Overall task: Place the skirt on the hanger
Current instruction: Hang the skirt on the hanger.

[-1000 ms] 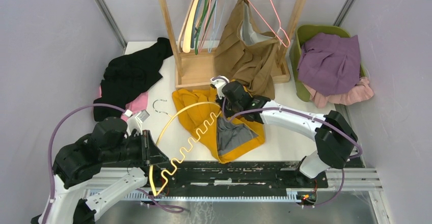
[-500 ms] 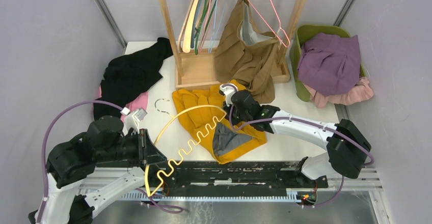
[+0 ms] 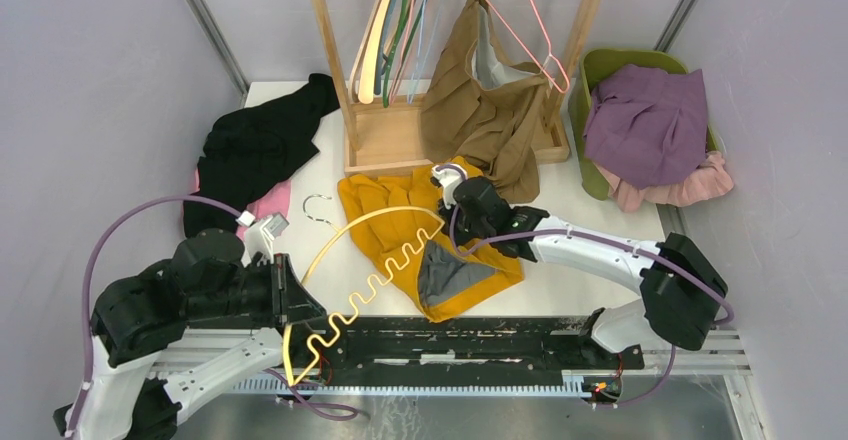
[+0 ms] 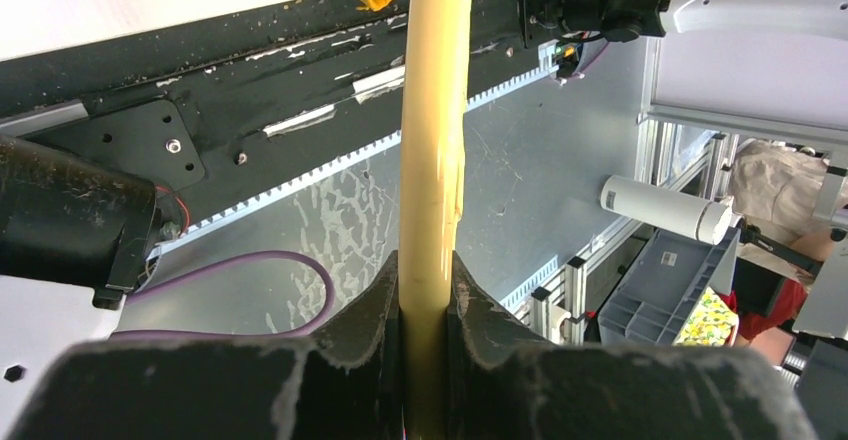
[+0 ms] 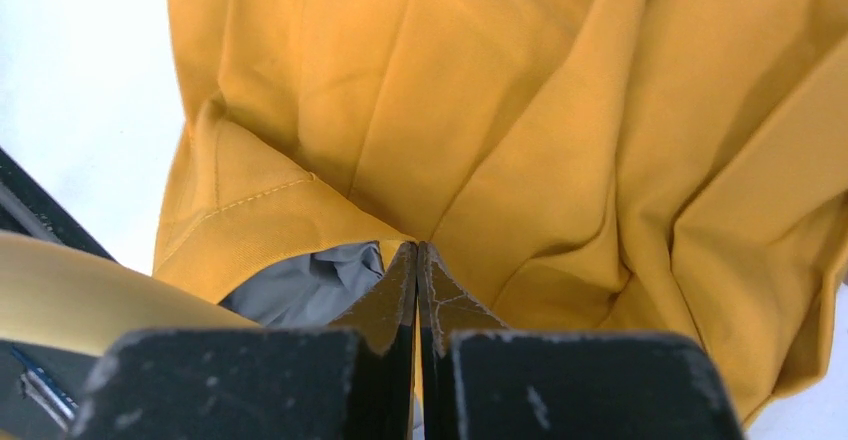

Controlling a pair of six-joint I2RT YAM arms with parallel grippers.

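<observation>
Where the skirt [image 3: 395, 225] lies: flat on the white desk [image 3: 600, 210], just in front of the wooden rack [image 3: 385, 140], with mustard cloth uppermost and grey lining showing at its near side.
Hanger [image 3: 372, 282]: yellow with a wavy lower bar. Its curved top arches over the skirt's left part, and its lower end reaches over the black rail [image 3: 480, 335] at the desk's near edge.
Left fingers [image 4: 392, 295]: clenched on the hanger's yellow bar, one on each side of it.
Right fingers [image 5: 405, 280]: pressed together, pinching the skirt's edge where the lining peeks out. Folds fan out from the tips.
Nearby: a brown garment [image 3: 480, 100] hangs on the rack, and a black one [image 3: 260, 145] lies at the left.
</observation>
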